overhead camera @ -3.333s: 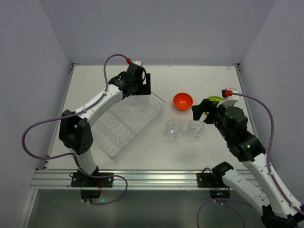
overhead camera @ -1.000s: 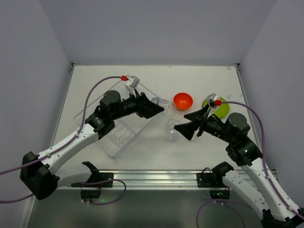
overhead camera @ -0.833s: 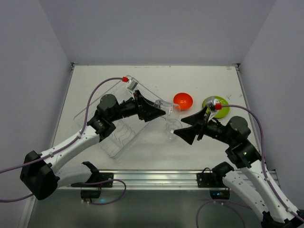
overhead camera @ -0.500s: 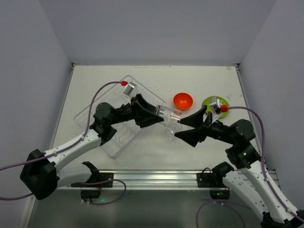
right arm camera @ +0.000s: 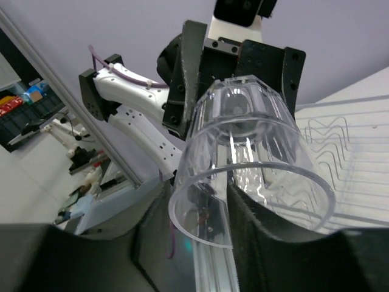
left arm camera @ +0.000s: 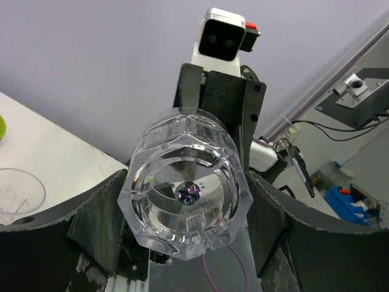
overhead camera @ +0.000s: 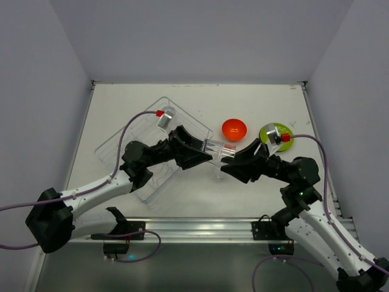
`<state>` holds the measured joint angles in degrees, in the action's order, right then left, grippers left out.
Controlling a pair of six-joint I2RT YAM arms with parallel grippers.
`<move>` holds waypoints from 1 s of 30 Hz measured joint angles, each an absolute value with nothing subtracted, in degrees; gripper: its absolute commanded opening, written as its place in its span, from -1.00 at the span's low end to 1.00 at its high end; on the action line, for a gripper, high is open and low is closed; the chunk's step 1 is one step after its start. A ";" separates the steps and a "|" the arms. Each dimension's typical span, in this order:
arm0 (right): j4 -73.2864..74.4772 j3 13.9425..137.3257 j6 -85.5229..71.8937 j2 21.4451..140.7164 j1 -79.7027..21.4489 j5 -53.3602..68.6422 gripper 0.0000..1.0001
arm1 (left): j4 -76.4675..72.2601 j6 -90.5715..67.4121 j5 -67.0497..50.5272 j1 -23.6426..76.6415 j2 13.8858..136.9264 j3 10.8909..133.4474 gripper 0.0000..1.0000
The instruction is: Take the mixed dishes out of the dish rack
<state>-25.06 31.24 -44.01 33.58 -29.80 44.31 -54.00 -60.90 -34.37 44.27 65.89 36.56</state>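
A clear tumbler [overhead camera: 217, 148] hangs on its side in mid-air between the two arms. My left gripper [overhead camera: 203, 150] is shut on its base end, and the thick faceted base [left arm camera: 185, 201] sits between the left fingers [left arm camera: 91, 231]. My right gripper [overhead camera: 231, 159] meets the tumbler's mouth [right arm camera: 249, 164]. Its jaws are half narrowed astride the near rim wall, one finger [right arm camera: 273, 237] inside and the other outside, with a gap still showing. The see-through dish rack [overhead camera: 118, 139] lies at the left. The orange-red bowl [overhead camera: 234, 129] and lime-green plate [overhead camera: 276, 135] rest on the table.
Another clear tumbler [left arm camera: 18, 194] stands on the table under the meeting grippers and is mostly hidden in the top view. The rack's wire ridges [right arm camera: 346, 152] show behind the held tumbler. Walls close in the table on three sides.
My left arm carried the tumbler from above the rack to the right. My right gripper came left to meet it, and its jaws narrowed around the rim.
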 measured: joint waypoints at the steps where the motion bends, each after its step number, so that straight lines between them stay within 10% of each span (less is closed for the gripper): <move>1: -25.87 31.14 -44.38 33.65 -30.15 44.12 -0.22 | -54.33 -60.90 -33.69 44.47 65.89 36.38 -1.00; 12: -29.19 29.76 -45.50 33.19 -31.20 41.01 -1.00 | -55.59 -60.12 -29.67 45.54 66.92 35.66 -1.00; 15: -29.06 29.43 -45.21 32.95 -31.18 39.94 -1.00 | -55.29 -59.11 -29.23 45.52 67.07 35.66 -0.44; 16: -28.58 29.41 -44.99 32.77 -31.18 39.75 -1.00 | -55.09 -58.81 -29.15 45.54 67.05 35.66 0.28; 19: -26.24 29.21 -43.51 31.24 -31.22 38.68 -1.00 | -53.12 -57.14 -28.84 45.58 66.89 35.86 1.00; 30: -4.91 32.73 -34.00 24.99 -31.48 27.94 -1.00 | -21.45 -47.27 -14.06 44.62 61.49 45.30 1.00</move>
